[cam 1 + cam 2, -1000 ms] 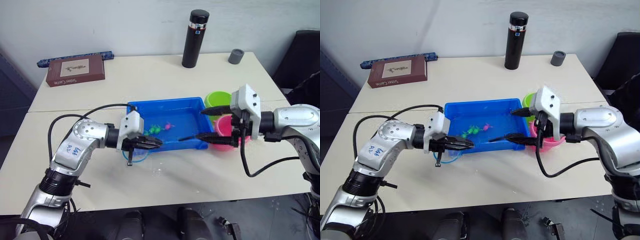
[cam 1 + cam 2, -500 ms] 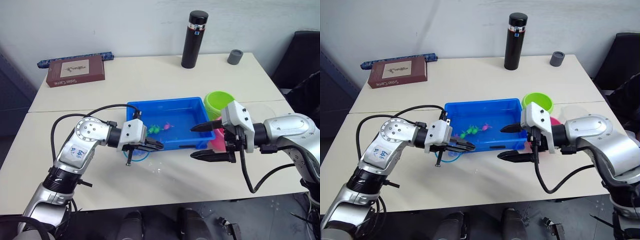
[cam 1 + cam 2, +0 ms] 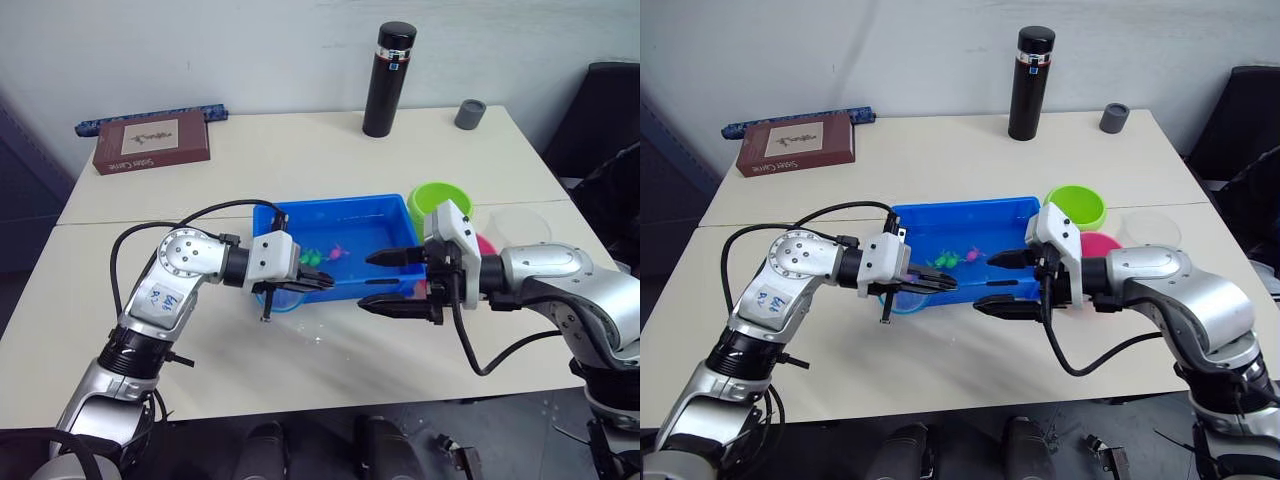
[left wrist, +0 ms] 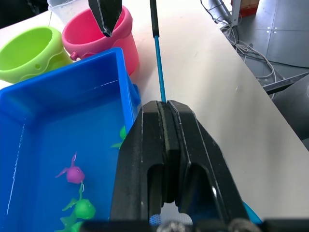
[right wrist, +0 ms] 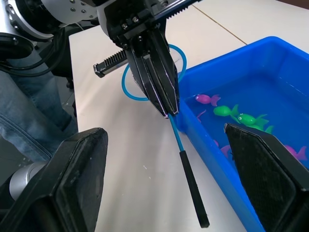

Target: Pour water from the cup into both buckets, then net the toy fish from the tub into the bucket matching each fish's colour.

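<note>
Two pale, matte slabs butt together to make the worktop [image 3: 330, 150]. Near its middle sits the tub [image 3: 345, 212], a shallow rectangular tray of glossy blue plastic holding water. Beside the tub, toward the worktop's right edge, stand two round plastic buckets: the lime green bucket [image 3: 436, 200], and nearer the front the pink bucket [image 4: 116, 41]. Just beyond them rests the clear, wide cup [image 3: 520, 226]. The right gripper [image 3: 395, 281] hovers over the tub's front right corner, its black fingers spread wide apart. The left gripper [image 3: 325, 284], at the tub's front left corner, has its fingers pressed together, pinching a net [image 5: 175, 130] with a thin blue rod, black handle and round blue hoop. Tiny green and pink toy fish [image 5: 236, 115] float in the tub.
</note>
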`<act>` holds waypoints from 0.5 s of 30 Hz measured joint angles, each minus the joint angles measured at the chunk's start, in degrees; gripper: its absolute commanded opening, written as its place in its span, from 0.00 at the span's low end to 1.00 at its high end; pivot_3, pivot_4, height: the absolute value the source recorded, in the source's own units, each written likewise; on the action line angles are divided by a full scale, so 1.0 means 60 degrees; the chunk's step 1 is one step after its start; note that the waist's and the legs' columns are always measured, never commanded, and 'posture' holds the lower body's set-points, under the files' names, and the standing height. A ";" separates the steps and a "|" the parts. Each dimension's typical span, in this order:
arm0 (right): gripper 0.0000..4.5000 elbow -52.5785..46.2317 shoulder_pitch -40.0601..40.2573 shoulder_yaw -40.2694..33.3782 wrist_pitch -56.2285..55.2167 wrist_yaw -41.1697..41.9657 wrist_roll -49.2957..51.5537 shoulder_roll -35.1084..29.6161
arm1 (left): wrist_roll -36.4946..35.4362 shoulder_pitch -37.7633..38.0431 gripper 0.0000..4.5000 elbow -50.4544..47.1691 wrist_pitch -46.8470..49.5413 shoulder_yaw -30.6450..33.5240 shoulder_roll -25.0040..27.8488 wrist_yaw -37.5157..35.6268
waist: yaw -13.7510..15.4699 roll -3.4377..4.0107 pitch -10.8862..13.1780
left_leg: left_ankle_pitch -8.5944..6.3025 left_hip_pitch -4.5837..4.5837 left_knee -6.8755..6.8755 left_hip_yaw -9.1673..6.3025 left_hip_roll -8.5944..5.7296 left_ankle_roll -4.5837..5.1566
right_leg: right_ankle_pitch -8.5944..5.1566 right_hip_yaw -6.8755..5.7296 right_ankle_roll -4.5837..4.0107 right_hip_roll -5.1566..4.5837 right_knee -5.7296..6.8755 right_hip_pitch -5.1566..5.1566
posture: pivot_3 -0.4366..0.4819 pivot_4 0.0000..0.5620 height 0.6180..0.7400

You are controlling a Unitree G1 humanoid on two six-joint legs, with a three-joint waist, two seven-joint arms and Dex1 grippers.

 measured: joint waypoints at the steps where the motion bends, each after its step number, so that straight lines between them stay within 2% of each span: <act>1: 0.92 0.0001 0.0002 0.0000 0.0009 -0.0079 0.0003 0.0043 | 0.0000 -0.0029 0.01 0.0013 0.0001 0.0006 -0.0031 0.0030 | -0.0001 0.0000 0.0000 | 0.0000 0.0000 0.0000 0.0000 0.0000 0.0000 | 0.0000 0.0000 0.0000 0.0000 0.0001 0.0000 | 0.48 0.27 1.00; 15: 0.92 0.0008 0.0451 0.0001 -0.0133 -0.0406 -0.0092 0.0257 | -0.0011 -0.0218 0.01 0.0022 0.0025 0.0045 -0.0194 0.0158 | 0.0000 0.0000 0.0000 | 0.0000 0.0000 0.0004 -0.0003 0.0000 0.0000 | 0.0000 0.0000 0.0000 0.0004 0.0009 0.0001 | 0.48 0.27 1.00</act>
